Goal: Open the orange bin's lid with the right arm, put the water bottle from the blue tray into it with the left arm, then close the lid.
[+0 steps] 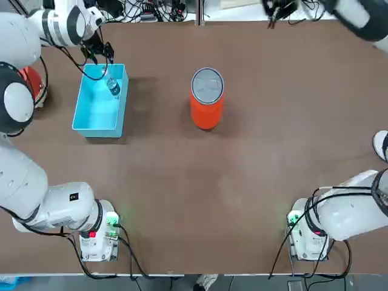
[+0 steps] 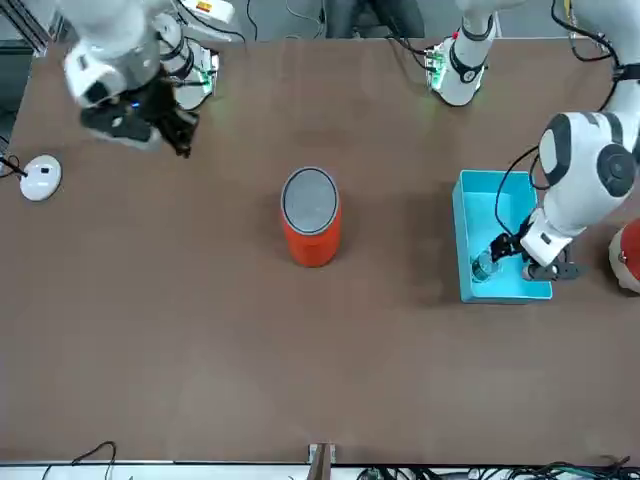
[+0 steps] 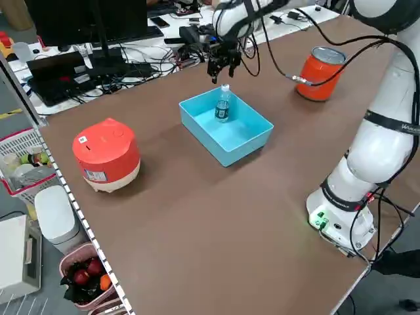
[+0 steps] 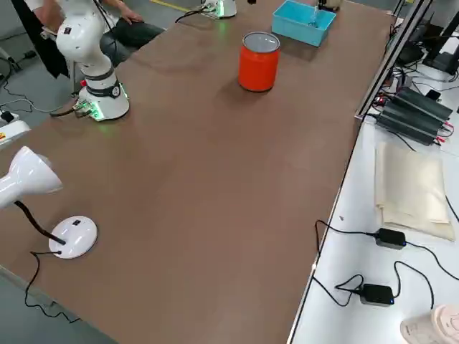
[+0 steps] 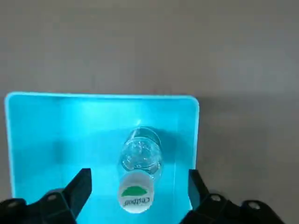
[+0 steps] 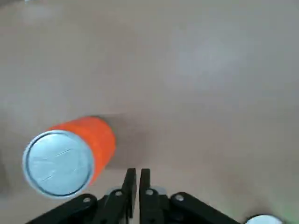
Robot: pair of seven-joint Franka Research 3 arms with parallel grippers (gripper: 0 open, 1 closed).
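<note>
The orange bin (image 1: pixel 206 112) stands upright mid-table with its grey lid (image 1: pixel 207 83) closed on top. At the table's left, the blue tray (image 1: pixel 91 112) holds the water bottle (image 1: pixel 113 86) upright at its far end. My left gripper (image 5: pixel 138 184) hangs open just above the bottle (image 5: pixel 140 156), one finger on each side of its white cap (image 5: pixel 135 196), not touching it. My right gripper (image 6: pixel 136 179) is shut and empty, raised over the table, near the bin (image 6: pixel 91 140) and its lid (image 6: pixel 58 161).
A red-and-white rounded appliance (image 3: pixel 105 154) sits left of the tray near the table edge. A white desk lamp (image 4: pixel 43 190) with a round base (image 2: pixel 40 178) stands at the right edge. Cables and devices line the far edge.
</note>
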